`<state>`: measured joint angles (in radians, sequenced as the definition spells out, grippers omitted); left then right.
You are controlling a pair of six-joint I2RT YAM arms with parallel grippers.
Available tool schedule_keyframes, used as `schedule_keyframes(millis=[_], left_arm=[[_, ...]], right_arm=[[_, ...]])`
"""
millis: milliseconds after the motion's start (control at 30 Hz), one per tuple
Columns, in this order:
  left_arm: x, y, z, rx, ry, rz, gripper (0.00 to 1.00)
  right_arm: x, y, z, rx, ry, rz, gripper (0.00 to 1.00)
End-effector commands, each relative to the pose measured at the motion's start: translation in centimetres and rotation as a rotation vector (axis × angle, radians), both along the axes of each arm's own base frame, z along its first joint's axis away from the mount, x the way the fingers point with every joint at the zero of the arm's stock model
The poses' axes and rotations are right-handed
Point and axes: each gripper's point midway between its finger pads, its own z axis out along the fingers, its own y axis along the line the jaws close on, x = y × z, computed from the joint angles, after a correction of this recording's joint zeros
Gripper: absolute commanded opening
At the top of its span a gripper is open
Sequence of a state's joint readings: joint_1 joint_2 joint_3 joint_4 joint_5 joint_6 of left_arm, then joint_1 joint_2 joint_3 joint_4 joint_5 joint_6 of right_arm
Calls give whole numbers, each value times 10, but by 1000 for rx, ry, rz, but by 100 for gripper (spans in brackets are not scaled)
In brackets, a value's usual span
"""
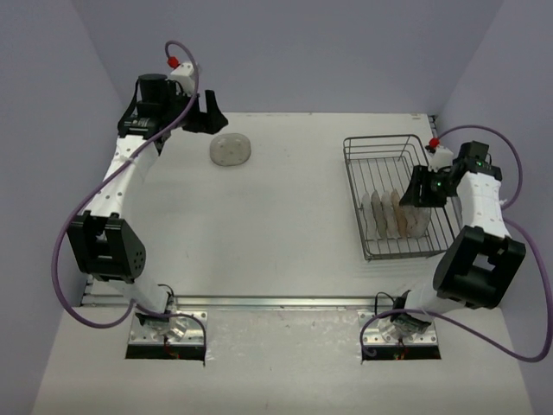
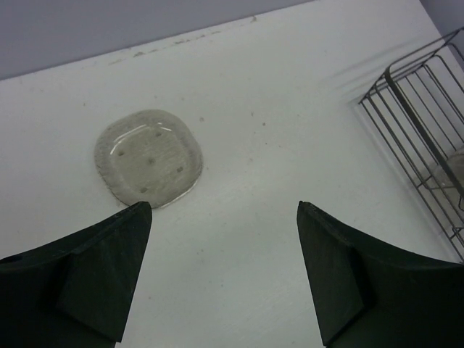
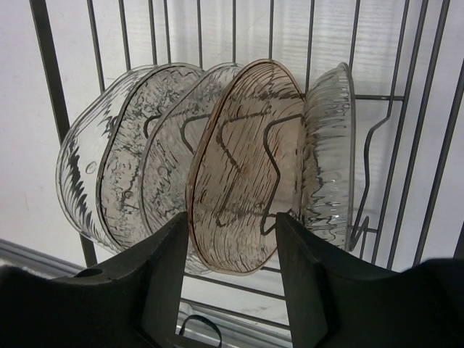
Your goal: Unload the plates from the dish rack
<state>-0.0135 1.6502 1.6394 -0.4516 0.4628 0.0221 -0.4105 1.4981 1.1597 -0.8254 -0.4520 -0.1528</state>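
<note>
**dishbot_fan:** White table (image 1: 285,225), greyish-lilac walls (image 1: 302,52) on three sides, pretty bare setup. The rack (image 1: 380,143) sits on the right side of the table, in front of the right arm. One clear plate (image 1: 231,149) lies flat on the table at the far left, well apart from the rack.

**tinkerer42:** What's the left gripper (image 2: 221,210) doing?

**dishbot_fan:** It hangs over the table just beside that clear plate, jaws wide open, nothing in them. On its wrist cam the plate is out ahead of one finger, not between the two, and a corner of the rack shows at the right edge.

**tinkerer42:** And the other plates (image 1: 393,214)?

**dishbot_fan:** They're standing on edge in the rack's near half, packed in a row between the tines. The right wrist cam shows five: four clear ones with ribbed or rippled patterns, plus a tan plate (image 3: 243,159) second from the right.

**tinkerer42:** Has the right gripper (image 3: 232,225) got one?

**dishbot_fan:** It's down at the row with a finger on either side of the tan plate's lower edge, jaws about halfway. There's still room between the fingers and the plate, so they're not actually pinching it. The tan plate sits among its neighbours, tilted like them.
</note>
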Motion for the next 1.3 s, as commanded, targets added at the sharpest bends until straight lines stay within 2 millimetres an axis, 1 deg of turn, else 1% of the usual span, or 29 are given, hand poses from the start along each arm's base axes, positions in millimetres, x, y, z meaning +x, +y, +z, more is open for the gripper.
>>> schedule_keyframes(millis=[0, 100, 233, 300, 333, 367, 433, 467, 533, 567, 600, 700, 833, 967, 1100, 1167, 1267], left_arm=[[-21, -17, -27, 11, 57, -54, 79], [-27, -21, -29, 8, 62, -63, 79], [-30, -28, -24, 3, 53, -73, 80], [-31, -31, -19, 1, 42, -78, 80], [-31, -32, -18, 1, 40, -79, 80], [-33, -36, -14, 1, 31, -84, 80], [-35, -41, -9, 4, 18, -94, 80], [-36, -42, -6, 5, 10, -94, 80], [-39, -44, 1, 10, -8, -96, 80], [-40, -45, 3, 14, -16, -97, 80], [-42, -46, 5, 18, -23, -98, 81], [-47, -47, 12, 21, -50, -101, 83], [-52, -50, 15, 19, -61, -107, 85], [-54, -51, 11, 20, -57, -109, 86], [-57, -51, 4, 19, -45, -110, 86], [-57, -52, 1, 16, -39, -109, 86], [-57, -53, -1, 14, -39, -110, 86]], right_arm=[[15, -8, 22, -31, -81, 41, 51], [17, -4, 45, -24, -126, 64, 52], [19, -4, 79, -48, -200, 79, 53], [20, -10, 93, -83, -232, 68, 53], [21, -14, 95, -93, -236, 62, 53], [21, -26, 96, -124, -229, 35, 54], [21, -42, 92, -130, -208, 6, 53], [19, -51, 83, -111, -179, -10, 53], [18, -66, 73, -80, -153, -27, 53], [17, -73, 66, -66, -136, -33, 53], [15, -75, 60, -53, -121, -30, 53], [8, -68, 42, 14, -79, 13, 53], [5, -56, 30, 101, -50, 48, 52], [2, -43, 28, 177, -41, 70, 52], [-5, -23, 32, 259, -52, 115, 51], [-6, -18, 33, 257, -60, 133, 51], [-12, -10, 25, 235, -44, 156, 48]])
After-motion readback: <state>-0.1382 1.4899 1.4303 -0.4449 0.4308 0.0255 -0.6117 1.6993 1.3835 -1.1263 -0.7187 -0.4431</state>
